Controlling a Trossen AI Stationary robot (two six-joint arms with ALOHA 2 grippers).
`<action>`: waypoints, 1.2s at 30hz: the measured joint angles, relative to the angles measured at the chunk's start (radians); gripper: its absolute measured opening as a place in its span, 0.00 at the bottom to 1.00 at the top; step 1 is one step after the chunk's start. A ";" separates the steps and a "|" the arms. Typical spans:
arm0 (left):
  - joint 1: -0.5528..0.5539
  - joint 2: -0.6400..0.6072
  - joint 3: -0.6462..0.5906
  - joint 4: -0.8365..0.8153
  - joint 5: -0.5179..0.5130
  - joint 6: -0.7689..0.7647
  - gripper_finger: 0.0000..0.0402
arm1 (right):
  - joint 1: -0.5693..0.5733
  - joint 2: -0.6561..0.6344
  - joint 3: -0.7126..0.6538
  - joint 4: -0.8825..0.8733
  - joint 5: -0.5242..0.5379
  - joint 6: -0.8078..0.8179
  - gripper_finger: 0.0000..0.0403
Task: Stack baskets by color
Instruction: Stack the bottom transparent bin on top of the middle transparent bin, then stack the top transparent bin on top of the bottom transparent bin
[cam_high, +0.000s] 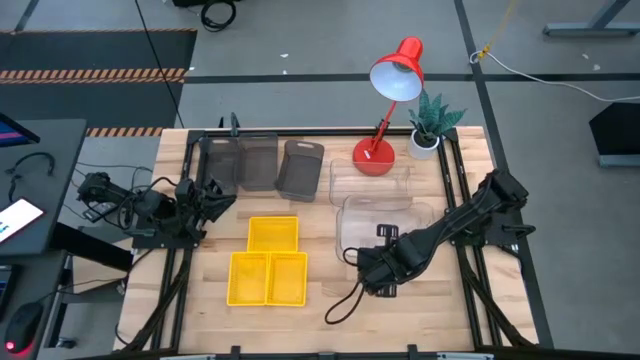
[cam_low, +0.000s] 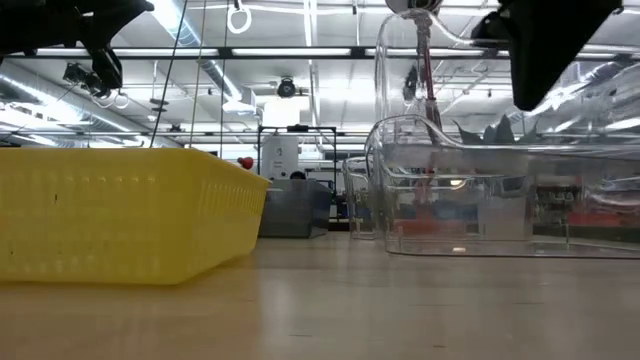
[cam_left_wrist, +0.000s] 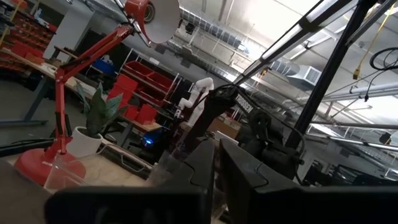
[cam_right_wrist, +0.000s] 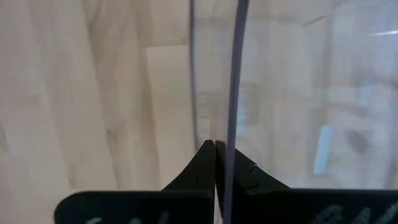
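right claw (cam_high: 372, 272) pinching clear basket (cam_high: 385, 225) wall (apparently) | basket tilted | left claw (cam_high: 205, 200) narrow

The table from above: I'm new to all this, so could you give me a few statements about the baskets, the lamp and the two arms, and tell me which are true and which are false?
1. The three yellow baskets lie apart on the table, none stacked. True.
2. The red lamp stands among the yellow baskets. False: it stands at the far edge, next to the potted plant.
3. The right gripper is shut on the rim of a clear basket. True.
4. The dark-grey baskets sit inside a clear one. False: they sit on the wood in a row.
5. The left gripper holds a yellow basket. False: it holds none of them.
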 joint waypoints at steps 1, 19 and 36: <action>0.000 0.000 0.000 0.000 0.000 0.001 0.09 | -0.001 0.000 -0.011 0.009 -0.015 0.001 0.02; 0.000 0.000 0.000 0.000 0.000 0.008 0.09 | -0.054 0.000 -0.072 0.126 -0.177 -0.052 0.36; 0.000 0.000 0.000 0.000 0.000 0.009 0.09 | -0.194 -0.164 -0.041 -0.003 -0.033 -0.147 0.46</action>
